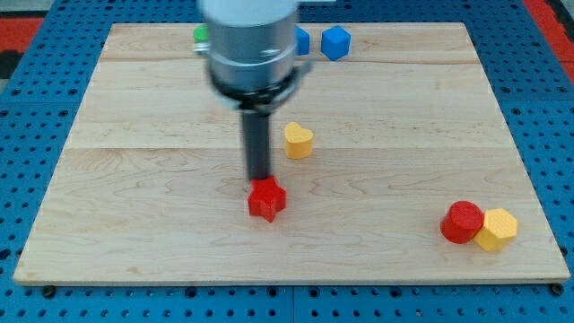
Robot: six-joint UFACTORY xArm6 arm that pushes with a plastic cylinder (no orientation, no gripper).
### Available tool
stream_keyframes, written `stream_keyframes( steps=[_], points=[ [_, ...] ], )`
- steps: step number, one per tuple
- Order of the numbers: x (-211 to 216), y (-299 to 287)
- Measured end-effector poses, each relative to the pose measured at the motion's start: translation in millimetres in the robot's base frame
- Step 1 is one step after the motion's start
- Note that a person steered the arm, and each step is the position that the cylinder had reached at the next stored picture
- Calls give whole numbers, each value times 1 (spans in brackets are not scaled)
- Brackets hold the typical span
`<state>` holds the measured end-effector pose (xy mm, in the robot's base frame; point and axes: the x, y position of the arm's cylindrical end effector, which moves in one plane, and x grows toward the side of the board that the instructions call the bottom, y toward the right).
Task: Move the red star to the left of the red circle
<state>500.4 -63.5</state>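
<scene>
The red star [267,200] lies on the wooden board [134,179], a little below its middle. The red circle [462,222] sits near the board's bottom right corner, far to the view's right of the star. My tip [259,179] rests at the star's top edge, touching or almost touching it. The rod rises straight up from there to the grey arm body [251,45] at the view's top.
A yellow hexagon [497,229] touches the red circle's right side. A yellow heart-like block [299,141] lies just right of the rod. Two blue blocks [334,42] and a green block [201,34] sit at the top edge, partly hidden by the arm.
</scene>
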Motion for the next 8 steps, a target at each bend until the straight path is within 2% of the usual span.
stream_keyframes(
  steps=[1,2,3,4,6,7,8],
  points=[
    [18,-41],
    [41,-14],
    [34,38],
    [22,60],
    [-25,68],
    [-43,108],
    [-44,151]
  ],
)
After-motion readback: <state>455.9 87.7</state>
